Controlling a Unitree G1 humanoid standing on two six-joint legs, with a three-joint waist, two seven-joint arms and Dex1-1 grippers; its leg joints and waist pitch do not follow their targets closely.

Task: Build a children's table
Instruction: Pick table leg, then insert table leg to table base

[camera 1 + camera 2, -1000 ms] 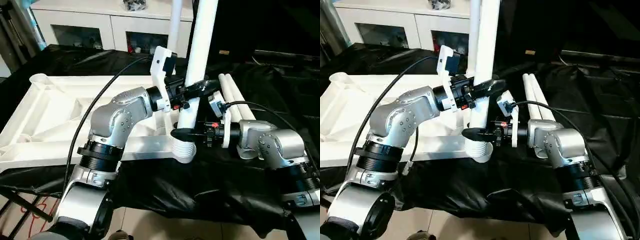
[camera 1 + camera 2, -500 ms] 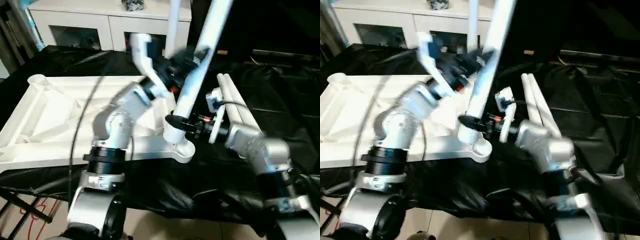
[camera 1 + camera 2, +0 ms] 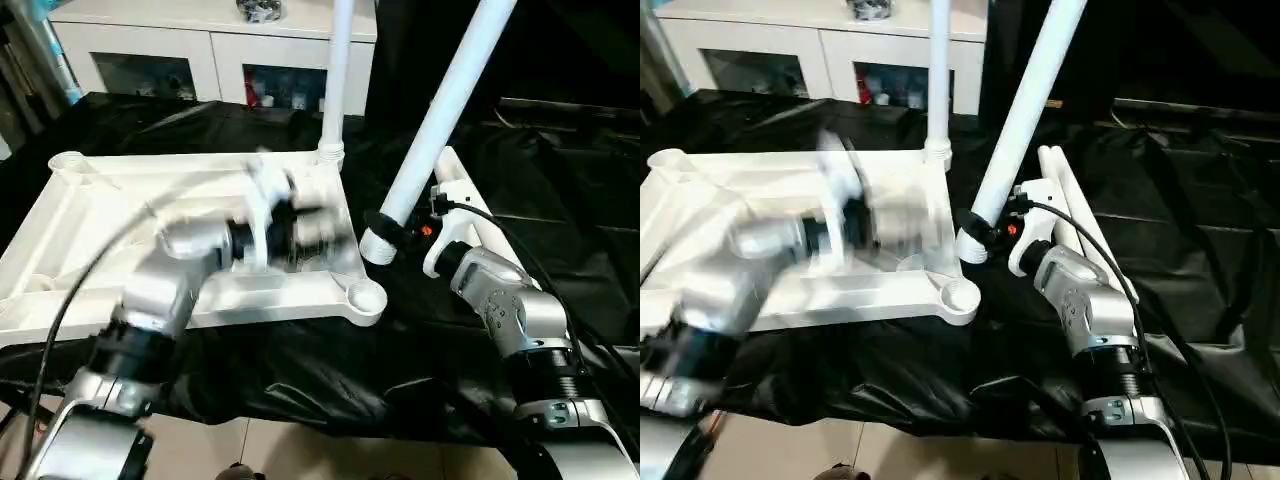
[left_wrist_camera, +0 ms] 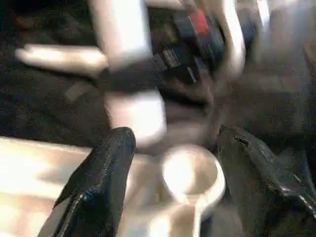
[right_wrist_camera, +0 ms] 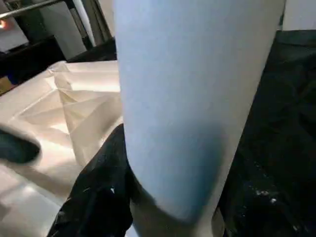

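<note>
The white tabletop (image 3: pixel 90 200) lies underside up on black cloth. One white leg (image 3: pixel 338 70) stands upright in its far right corner socket. My right gripper (image 3: pixel 388 228) is shut on a second leg (image 3: pixel 450 100) near its lower end. That leg leans to the right, and its end hangs just above and beside the near right corner socket (image 3: pixel 366 297). In the right wrist view this leg (image 5: pixel 197 98) sits between the black fingers (image 5: pixel 98 197). My left gripper (image 4: pixel 177 138) is open with nothing in it, over the tabletop's right part, pointing at that socket (image 4: pixel 190 170).
Two more white legs (image 3: pixel 450 165) lie side by side on the cloth, to the right of the tabletop and behind my right wrist. A white cabinet with glass doors (image 3: pixel 200 50) stands at the back. The cloth-covered surface ends near the bottom of the view, with floor below.
My left gripper has let go of the leg and swung back left over the tabletop. The right gripper has tipped the leg to the right, and its lower end has come up off the near right socket.
</note>
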